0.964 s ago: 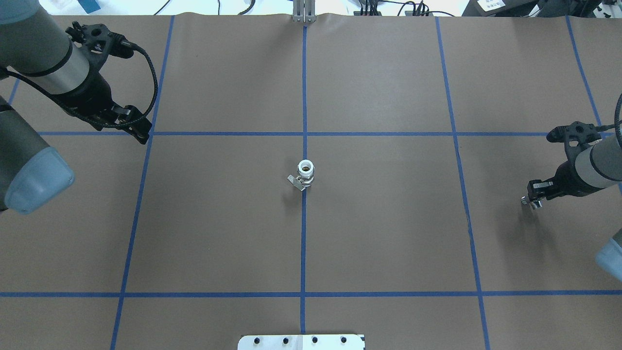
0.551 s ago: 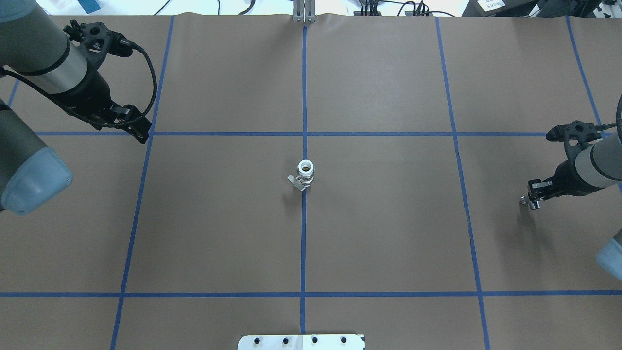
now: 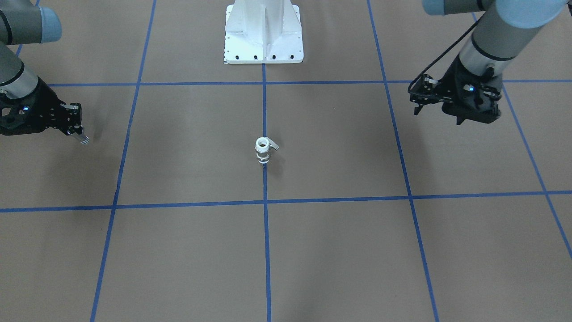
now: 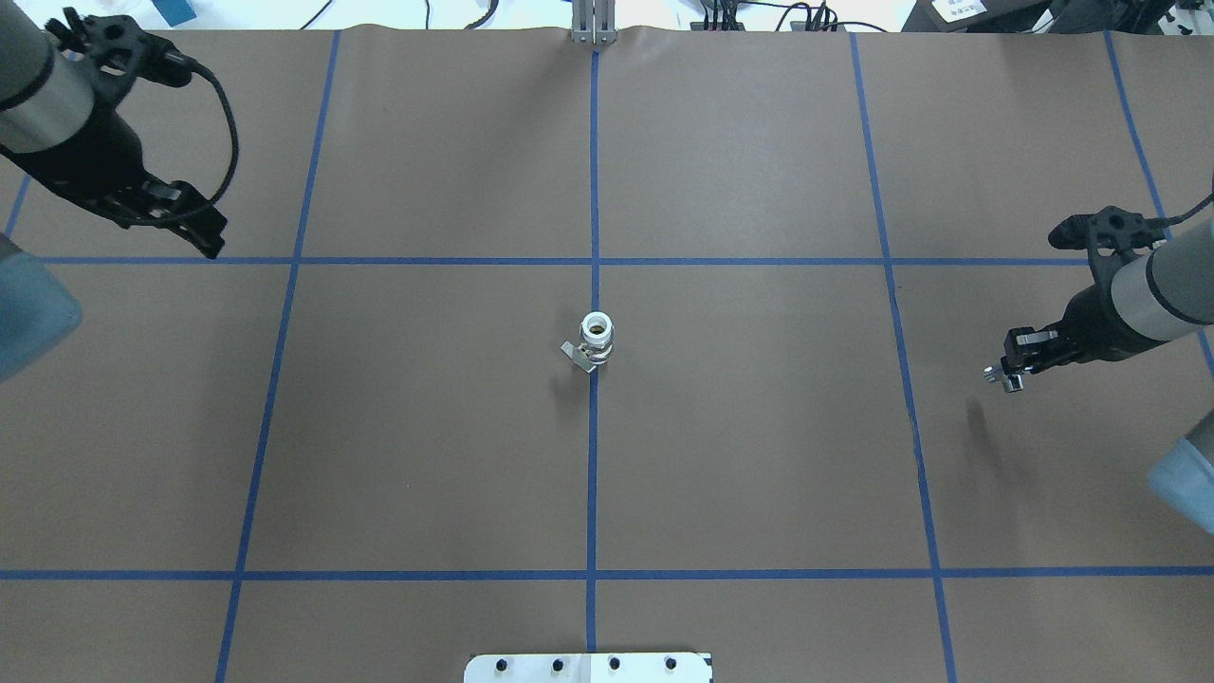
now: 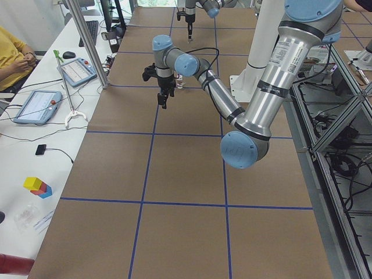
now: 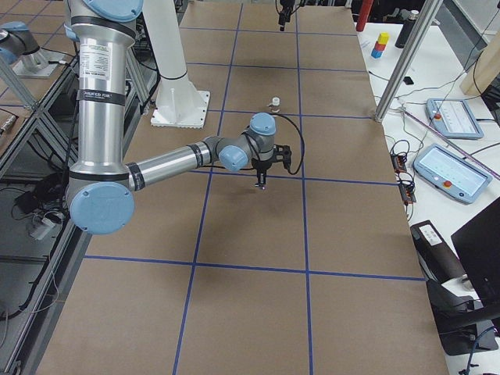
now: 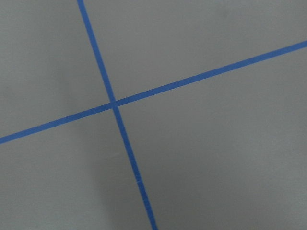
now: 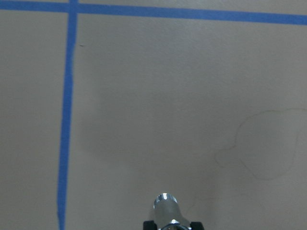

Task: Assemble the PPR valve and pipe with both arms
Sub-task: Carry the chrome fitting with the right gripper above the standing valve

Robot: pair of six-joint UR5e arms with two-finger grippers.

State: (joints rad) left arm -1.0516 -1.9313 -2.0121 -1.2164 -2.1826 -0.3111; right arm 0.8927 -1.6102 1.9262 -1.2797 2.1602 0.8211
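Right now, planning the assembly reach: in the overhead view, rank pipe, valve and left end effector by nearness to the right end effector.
1. Pipe: held in the right end effector.
2. Valve: middle of the view.
3. Left end effector: far left.

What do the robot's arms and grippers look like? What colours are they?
The left arm and the right arm are round grey-and-silver tubes with light-blue caps on the joints. The left gripper and the right gripper are black and chunky. A black cable loops out by the left wrist.
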